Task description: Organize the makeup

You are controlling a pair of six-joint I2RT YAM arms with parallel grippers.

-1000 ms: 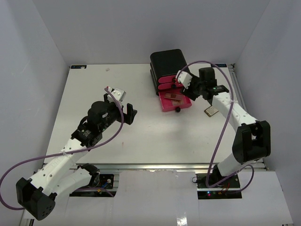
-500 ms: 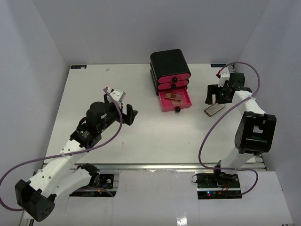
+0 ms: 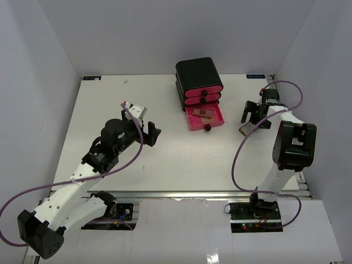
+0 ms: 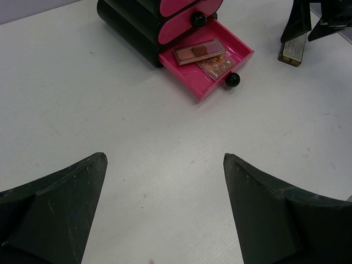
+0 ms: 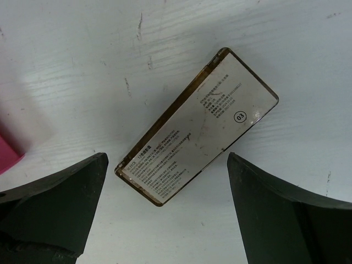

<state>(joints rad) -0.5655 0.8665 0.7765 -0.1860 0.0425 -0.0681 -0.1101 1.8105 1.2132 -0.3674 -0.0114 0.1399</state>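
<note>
A flat tan compact (image 5: 197, 127) lies label side up on the white table, also seen in the top view (image 3: 247, 128) and the left wrist view (image 4: 291, 51). My right gripper (image 3: 254, 117) is open and hangs just above it, one finger (image 5: 52, 201) on each side, not touching. Two flat pink and tan compacts (image 4: 201, 53) lie in the open pink bottom drawer (image 3: 205, 117) of the black box (image 3: 197, 74). My left gripper (image 3: 146, 128) is open and empty over the table's left middle. No lipsticks or bottle show.
The black box has two more pink drawers (image 3: 201, 94), both shut. White walls (image 3: 44, 66) stand round the table on three sides. The right arm's purple cable (image 3: 242, 154) loops over the table's right part.
My right gripper left the drawers, swung right and came down over the tan compact on the table. The left arm has not moved.
</note>
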